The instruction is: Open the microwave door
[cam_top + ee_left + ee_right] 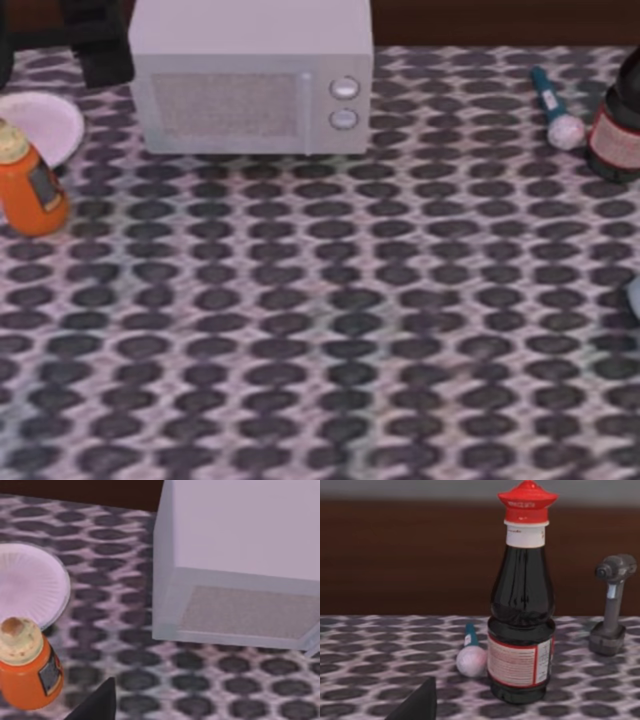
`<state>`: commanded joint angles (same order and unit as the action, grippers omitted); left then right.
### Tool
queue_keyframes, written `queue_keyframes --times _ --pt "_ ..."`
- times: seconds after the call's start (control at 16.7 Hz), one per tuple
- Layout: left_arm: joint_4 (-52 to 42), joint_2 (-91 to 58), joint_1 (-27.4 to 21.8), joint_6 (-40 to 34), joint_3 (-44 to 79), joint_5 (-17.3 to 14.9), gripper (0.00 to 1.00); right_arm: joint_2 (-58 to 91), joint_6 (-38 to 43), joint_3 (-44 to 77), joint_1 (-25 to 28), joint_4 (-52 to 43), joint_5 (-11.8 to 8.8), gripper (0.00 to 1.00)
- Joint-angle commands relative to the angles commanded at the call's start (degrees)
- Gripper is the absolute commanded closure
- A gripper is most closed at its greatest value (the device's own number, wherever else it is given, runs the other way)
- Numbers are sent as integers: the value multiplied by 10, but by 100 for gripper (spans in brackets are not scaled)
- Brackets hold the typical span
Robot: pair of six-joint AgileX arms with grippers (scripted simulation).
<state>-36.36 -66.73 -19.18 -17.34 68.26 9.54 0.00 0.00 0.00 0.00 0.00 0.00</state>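
White microwave (250, 75), upper centre of the top view, at the far edge of the patterned worktop (320, 350); microwave door (225, 105) with grey mesh window, shut flush, two knobs (344, 103) on the panel to its right.

Left gripper: the top view shows only dark arm parts at upper left, and the left wrist view only one dark fingertip at its lower edge; whether the jaws are apart or together cannot be told. Right gripper: likewise, one dark tip in the right wrist view; jaw state cannot be told.

Bystanders, left of frame: white plate (45, 125), orange bottle (28, 180). Right of frame: dark sauce bottle (618, 125) with red cap, teal-handled brush (555, 108); grey drill (612, 605) in the right wrist view.

Risks, judged:
- Left arm's approach may topple the orange bottle just beside its path.
- Door shows a vertical bar handle; jaws may slip off it.
- Pulling could drag the whole oven rather than swing the door.
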Motion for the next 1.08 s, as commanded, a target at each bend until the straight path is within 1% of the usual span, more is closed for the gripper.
queue_keyframes --times 0.3,0.54,0.78,1.08 --pt "-148 -291 -79 -73 306 38 0 0 0 0 0 0 0 0" --pt "-242 -471 -128 -116 491 61 0 0 0 0 0 0 0 0" --pt "-299 -574 -156 -141 588 74 0 0 0 0 0 0 0 0" --pt "-309 -591 -161 -145 603 76 0 0 0 0 0 0 0 0"
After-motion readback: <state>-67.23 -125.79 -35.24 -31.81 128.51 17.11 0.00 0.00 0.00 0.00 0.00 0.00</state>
